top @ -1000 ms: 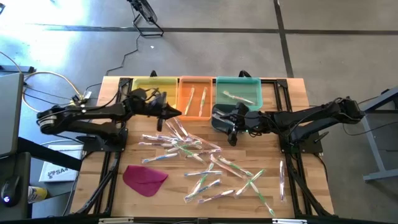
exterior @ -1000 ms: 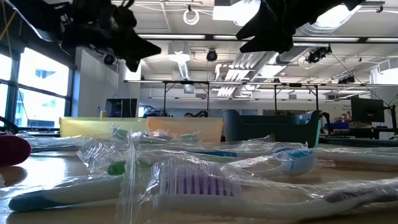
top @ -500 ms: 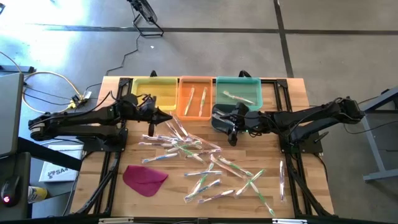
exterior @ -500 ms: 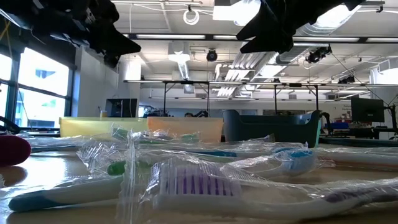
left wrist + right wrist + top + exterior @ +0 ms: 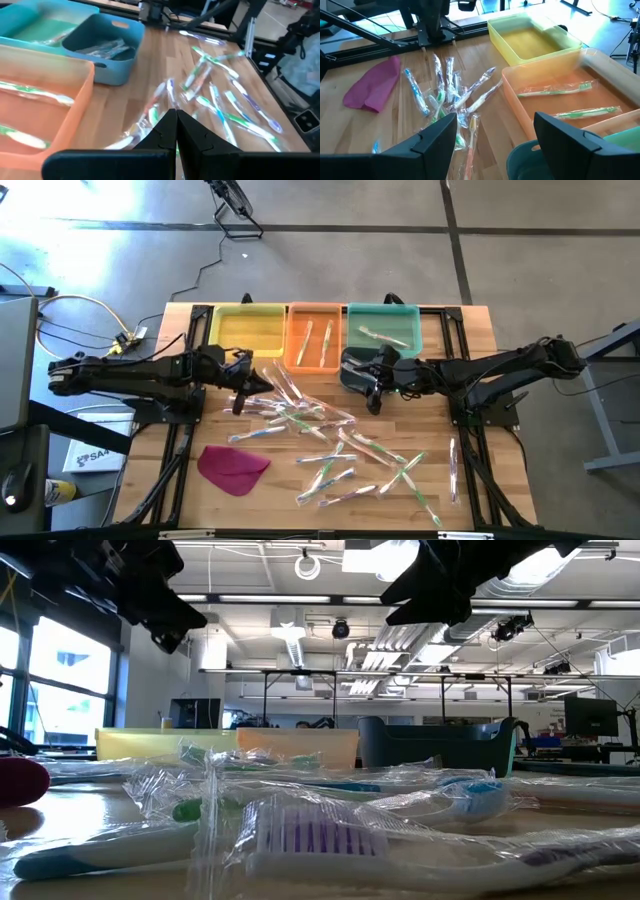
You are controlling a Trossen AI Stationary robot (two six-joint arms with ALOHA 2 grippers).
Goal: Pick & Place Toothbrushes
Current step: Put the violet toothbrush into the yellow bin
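Many wrapped toothbrushes [image 5: 300, 418] lie scattered on the wooden table; they also show in the left wrist view [image 5: 210, 92] and the right wrist view [image 5: 447, 95]. Two more lie in the orange bin [image 5: 314, 340], and others lie in the teal bin [image 5: 383, 330] and the small blue bin [image 5: 102, 47]. My left gripper [image 5: 240, 393] is shut and empty [image 5: 175, 120], above the left end of the pile. My right gripper [image 5: 375, 396] is partly open and empty [image 5: 500, 145], in front of the bins, above the pile's far side.
A yellow bin [image 5: 248, 332] stands at the far left of the bin row. A magenta cloth-like piece [image 5: 233, 465] lies at the near left. One toothbrush [image 5: 453, 470] lies apart near the right edge. There is bare wood between the pile and the bins.
My left gripper has drawn back from the orange bin's near edge toward the table's left and near edges, and now hangs over the left end of the pile. The toothbrushes have not moved.
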